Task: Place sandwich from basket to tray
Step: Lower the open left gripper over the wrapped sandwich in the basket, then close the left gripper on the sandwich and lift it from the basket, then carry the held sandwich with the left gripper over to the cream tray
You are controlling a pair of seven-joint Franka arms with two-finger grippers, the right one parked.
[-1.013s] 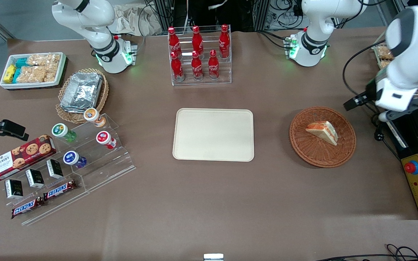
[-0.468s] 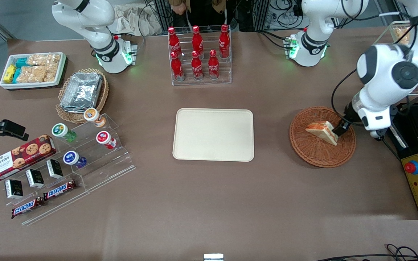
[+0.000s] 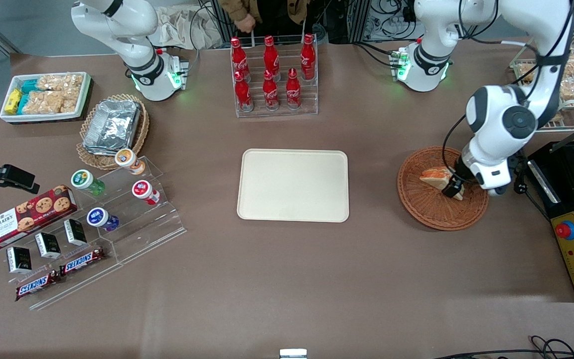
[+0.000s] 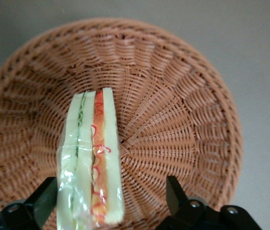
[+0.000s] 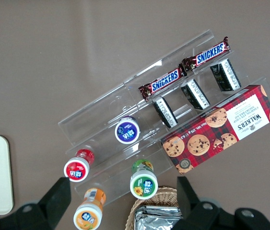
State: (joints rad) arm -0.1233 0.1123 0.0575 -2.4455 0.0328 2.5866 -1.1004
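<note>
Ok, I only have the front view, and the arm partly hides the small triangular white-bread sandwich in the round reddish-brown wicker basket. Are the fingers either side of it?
Observer: Yes. In the left wrist view the gripper is open, with the sandwich between its fingers, closer to one finger than the other.
Operator: Is it lying flat?
Observer: No. It stands on edge in the basket, its green and orange-red filling layers facing the wrist camera.
Operator: Bare bread?
Observer: No, clear film wraps it.

Left arm bent downward, end effector (image 3: 453, 189) fingers spread apart.
</note>
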